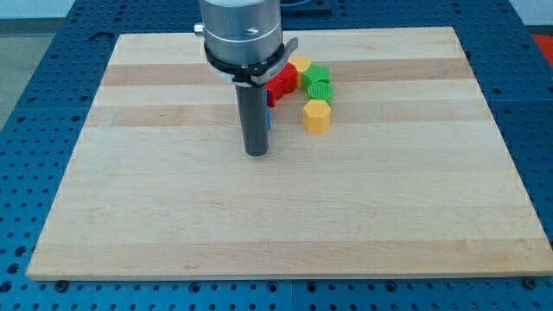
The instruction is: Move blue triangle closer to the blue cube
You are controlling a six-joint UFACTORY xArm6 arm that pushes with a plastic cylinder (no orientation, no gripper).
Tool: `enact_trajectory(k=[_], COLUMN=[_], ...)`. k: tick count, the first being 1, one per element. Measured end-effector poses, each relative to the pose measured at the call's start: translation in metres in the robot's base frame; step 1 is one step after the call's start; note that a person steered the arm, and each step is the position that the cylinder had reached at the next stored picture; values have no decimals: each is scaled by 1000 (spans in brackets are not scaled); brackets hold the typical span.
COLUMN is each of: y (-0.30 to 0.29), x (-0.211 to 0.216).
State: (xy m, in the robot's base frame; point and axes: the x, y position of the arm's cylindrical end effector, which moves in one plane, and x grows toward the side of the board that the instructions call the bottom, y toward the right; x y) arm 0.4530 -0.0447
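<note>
Only a blue sliver point(269, 119), orientation unreadable, is seen behind my tip point(257, 153), upper centre; no jaws fitted.

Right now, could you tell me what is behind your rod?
A sliver of blue peeks out at my rod's right edge, above my tip. Its shape is covered. A red block sits beyond.

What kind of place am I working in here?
Probably a robotics lab bench: a wooden board lies on a blue perforated table, with small coloured blocks such as the yellow block near my tip.
</note>
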Motion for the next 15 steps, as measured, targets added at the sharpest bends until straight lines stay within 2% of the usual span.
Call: enact_trajectory(k=[2,5,8,11,15], y=[-4,-42,-31,-25,-7], x=[5,-2,-35,-20,-25])
